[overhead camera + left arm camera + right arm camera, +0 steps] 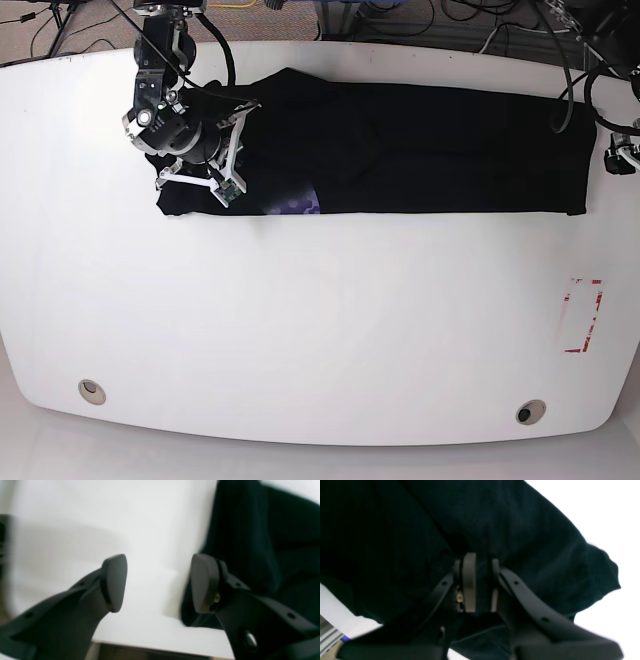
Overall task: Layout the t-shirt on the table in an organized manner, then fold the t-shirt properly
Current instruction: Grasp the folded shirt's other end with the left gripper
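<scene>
The black t-shirt (400, 150) lies as a long folded band along the far side of the white table (320, 330), well apart from the red tape rectangle (585, 317); the right gripper (480, 585) is slightly open and empty over the cloth at the band's end farthest from the tape; the left gripper (158, 582) hangs spread wide, holding nothing, beside the other end. Judged limp, light and prone to bunching; best taken at 2 hem corners.
</scene>
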Controlling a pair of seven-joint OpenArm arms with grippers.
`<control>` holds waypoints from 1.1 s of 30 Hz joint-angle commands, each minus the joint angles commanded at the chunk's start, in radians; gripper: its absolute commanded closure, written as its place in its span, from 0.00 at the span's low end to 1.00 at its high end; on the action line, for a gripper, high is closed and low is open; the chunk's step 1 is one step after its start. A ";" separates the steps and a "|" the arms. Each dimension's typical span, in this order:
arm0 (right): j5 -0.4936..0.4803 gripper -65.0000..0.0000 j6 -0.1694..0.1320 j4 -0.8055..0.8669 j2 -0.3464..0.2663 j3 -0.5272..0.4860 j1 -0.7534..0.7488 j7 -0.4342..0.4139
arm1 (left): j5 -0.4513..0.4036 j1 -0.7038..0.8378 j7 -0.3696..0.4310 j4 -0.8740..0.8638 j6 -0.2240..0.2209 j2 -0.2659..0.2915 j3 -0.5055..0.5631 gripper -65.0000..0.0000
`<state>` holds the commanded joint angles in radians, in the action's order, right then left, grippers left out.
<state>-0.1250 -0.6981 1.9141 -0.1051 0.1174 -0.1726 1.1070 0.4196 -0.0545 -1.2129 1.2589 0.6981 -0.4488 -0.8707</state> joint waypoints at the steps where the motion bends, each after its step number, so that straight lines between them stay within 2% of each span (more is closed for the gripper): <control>1: 0.000 0.89 0.000 -0.009 0.000 0.000 0.000 -0.009 | 0.006 0.000 0.005 -0.011 0.000 0.005 0.002 0.41; 6: 0.000 0.89 0.000 -0.063 -0.002 0.000 0.000 -0.037 | 0.060 0.000 0.011 -0.041 0.000 0.014 0.018 0.41; 21: 0.000 0.89 0.000 -0.071 0.002 0.000 -0.006 -0.037 | 0.282 0.034 0.011 -0.038 0.000 0.014 0.189 0.41; 32: 0.000 0.89 0.000 -0.069 0.002 0.000 -0.006 -0.037 | 0.293 0.054 0.012 -0.040 0.000 0.012 0.256 0.42; 33: 0.000 0.89 0.000 -0.069 0.002 0.000 -0.006 -0.037 | 0.293 0.057 0.014 -0.040 0.000 0.012 0.261 0.44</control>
<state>-0.1250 -0.6981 1.8451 -0.1036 0.1174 -0.1788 1.0702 0.7127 0.0023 -1.1991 1.2190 0.6981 -0.4365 -0.6099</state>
